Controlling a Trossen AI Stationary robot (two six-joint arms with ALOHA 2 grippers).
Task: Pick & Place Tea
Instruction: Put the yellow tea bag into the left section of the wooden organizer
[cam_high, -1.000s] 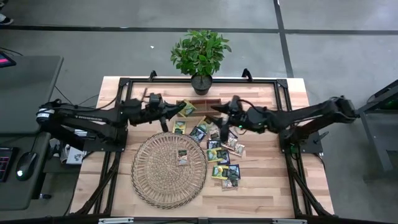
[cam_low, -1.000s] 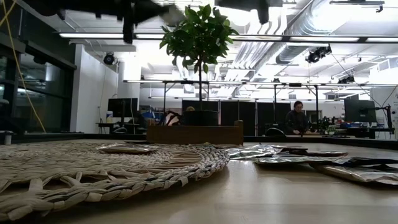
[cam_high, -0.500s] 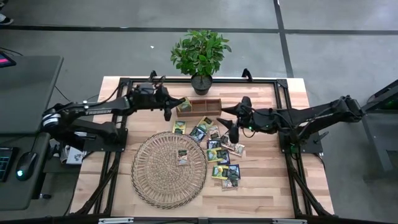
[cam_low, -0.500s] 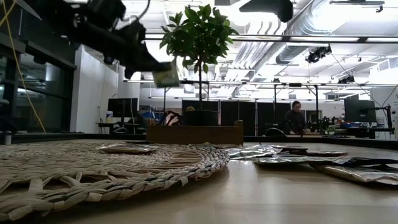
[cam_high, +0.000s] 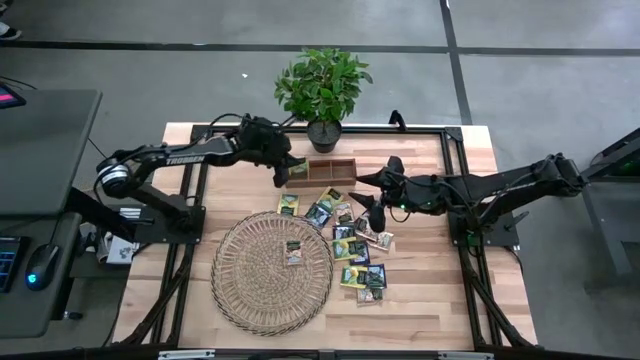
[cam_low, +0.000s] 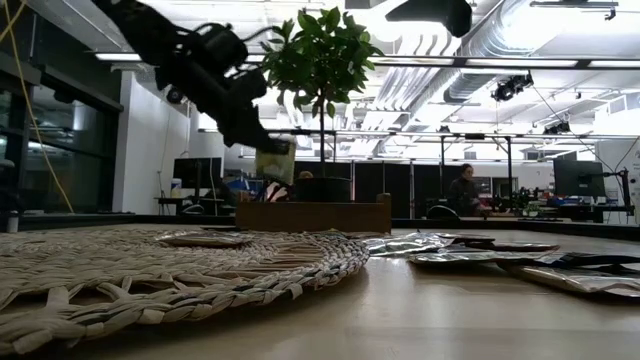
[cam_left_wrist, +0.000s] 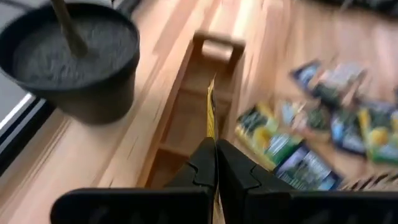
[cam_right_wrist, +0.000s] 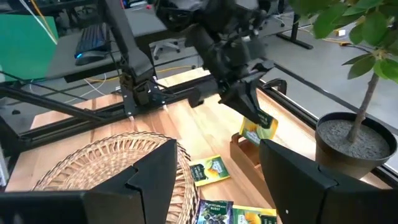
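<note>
One yellow-green sachet (cam_low: 277, 161) hangs clamped edge-on between the closed fingers of the left gripper (cam_high: 288, 170), just above the left end of the wooden tray (cam_high: 331, 170). The other tea sachets (cam_high: 355, 247) lie loose on the table (cam_high: 430, 290) in front of the tray, and a single sachet (cam_high: 294, 252) rests on the round wicker mat (cam_high: 272, 271), also in front of the tray. The right gripper (cam_high: 373, 203) hovers near the tray's right end, over the loose sachets, its fingers spread apart and holding nothing. A potted plant (cam_high: 322, 90) stands just behind the tray.
</note>
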